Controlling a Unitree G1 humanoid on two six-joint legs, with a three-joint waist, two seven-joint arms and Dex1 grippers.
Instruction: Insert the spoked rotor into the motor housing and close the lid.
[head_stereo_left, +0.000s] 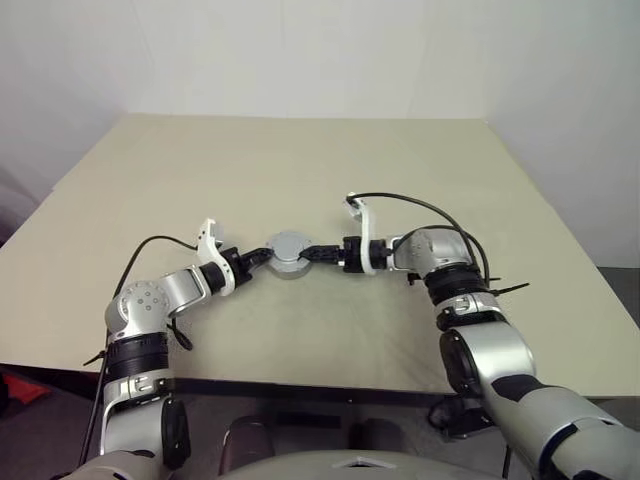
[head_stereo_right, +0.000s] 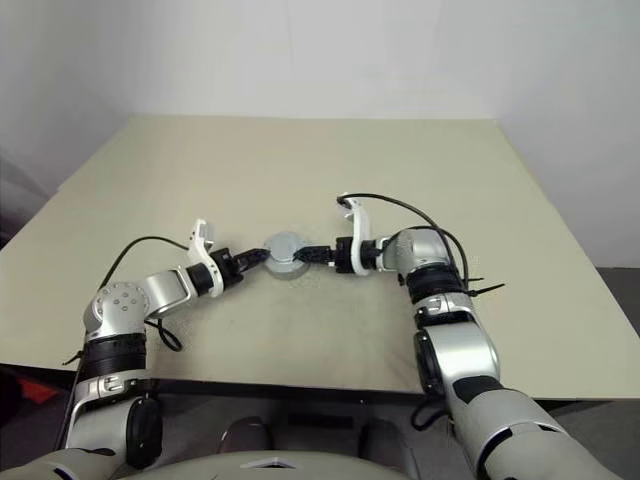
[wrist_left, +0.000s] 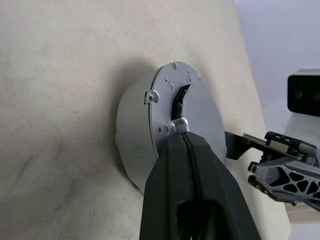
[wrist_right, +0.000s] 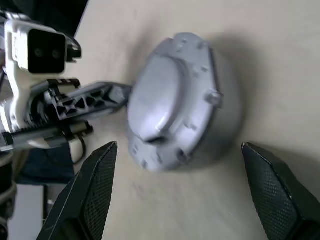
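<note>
The motor housing (head_stereo_left: 288, 269) sits near the middle of the table with the silver-grey lid (head_stereo_left: 287, 245) lying flat on top of it. The spoked rotor is hidden. My left gripper (head_stereo_left: 263, 254) is shut, and its fingertips (wrist_left: 183, 137) touch a small tab at the lid's (wrist_left: 195, 107) rim. My right gripper (head_stereo_left: 308, 254) comes in from the opposite side, open. In the right wrist view its two fingers (wrist_right: 95, 185) stand wide apart on either side of the housing (wrist_right: 220, 135), a little short of it. The left gripper's finger (wrist_right: 95, 100) also shows there, against the lid (wrist_right: 160, 100).
The beige table (head_stereo_left: 300, 170) stretches far behind and to both sides of the housing. Its front edge (head_stereo_left: 300, 378) runs close below my arms. Black cables (head_stereo_left: 430, 205) loop above my right wrist and beside my left forearm.
</note>
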